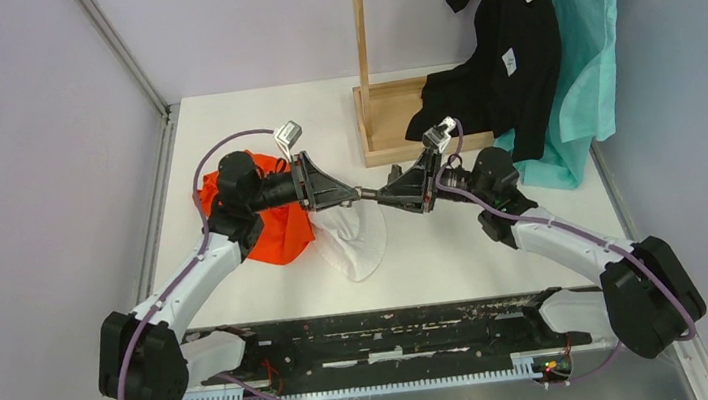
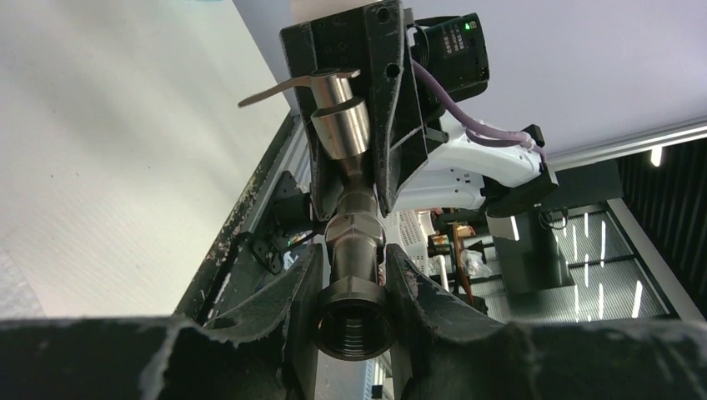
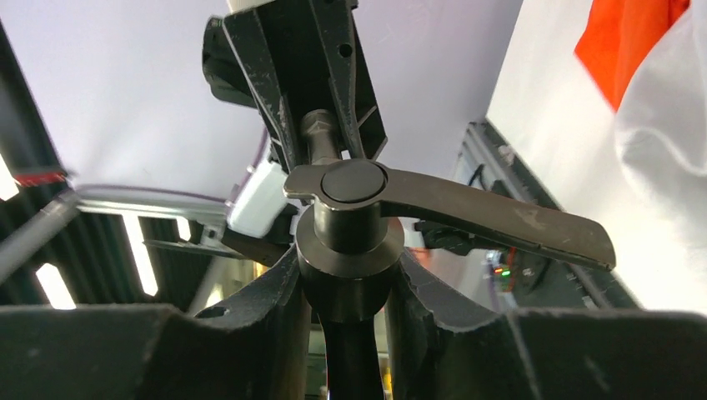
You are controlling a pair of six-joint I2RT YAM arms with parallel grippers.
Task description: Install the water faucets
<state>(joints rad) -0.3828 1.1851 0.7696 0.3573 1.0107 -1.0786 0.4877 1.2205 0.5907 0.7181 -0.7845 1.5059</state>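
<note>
Faucet [image 2: 354, 242]: smooth grey metal, dull satin sheen. Left fingers [image 2: 283, 304]: matt black plastic, rough frayed edges. Table [image 1: 456, 249]: matt white. Stand [image 1: 386, 116]: bare pale wood.

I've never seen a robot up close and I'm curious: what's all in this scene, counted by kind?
Arms: 2
Faucet: 1
Cloths on table: 2
Hanging garments: 2
Wooden stand: 1
Total: 8

Your left arm [image 1: 193, 279] and right arm [image 1: 566, 236] bend inward, so left gripper [image 1: 353, 195] and right gripper [image 1: 382, 195] meet tip to tip, fingers part-closed, gripping.
</note>
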